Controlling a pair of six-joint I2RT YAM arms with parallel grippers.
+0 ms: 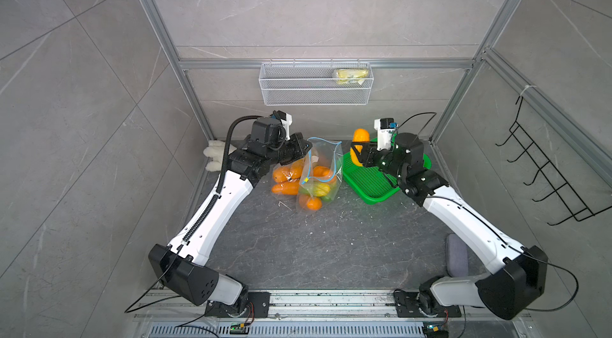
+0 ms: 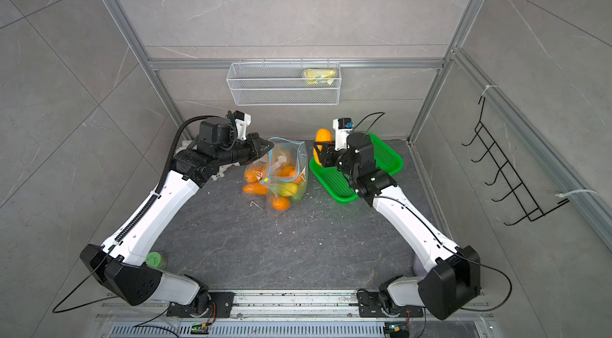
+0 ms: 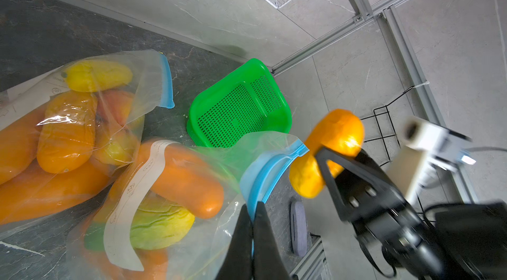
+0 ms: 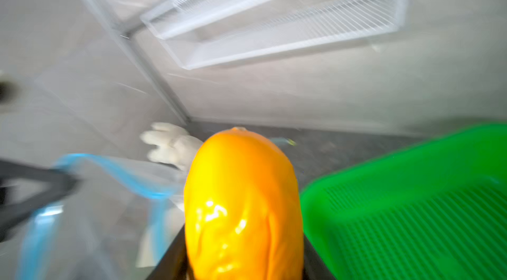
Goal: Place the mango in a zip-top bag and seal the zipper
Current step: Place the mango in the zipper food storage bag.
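An orange-yellow mango [image 1: 360, 139] [image 2: 323, 137] [image 4: 241, 196] is lifted above the near-left corner of the green basket [image 1: 367, 184], with my right gripper [image 1: 356, 151] [image 4: 244, 259] shut on its lower half. A clear zip-top bag [image 1: 323, 171] [image 3: 192, 196] with several mangoes inside stands just left of it, its mouth open. My left gripper [image 1: 306, 149] [image 3: 253, 207] is shut on the bag's blue zipper rim [image 3: 263, 177] and holds that edge up. In the left wrist view the mango [image 3: 329, 152] hangs close beside the rim.
A second bag of mangoes [image 1: 284, 177] [image 3: 68, 127] lies left of the open one. A white wire basket [image 1: 314, 88] hangs on the back wall, a black wire rack [image 1: 546, 174] on the right wall. A white plush [image 1: 215, 154] sits back left, a grey pad [image 1: 457, 253] front right.
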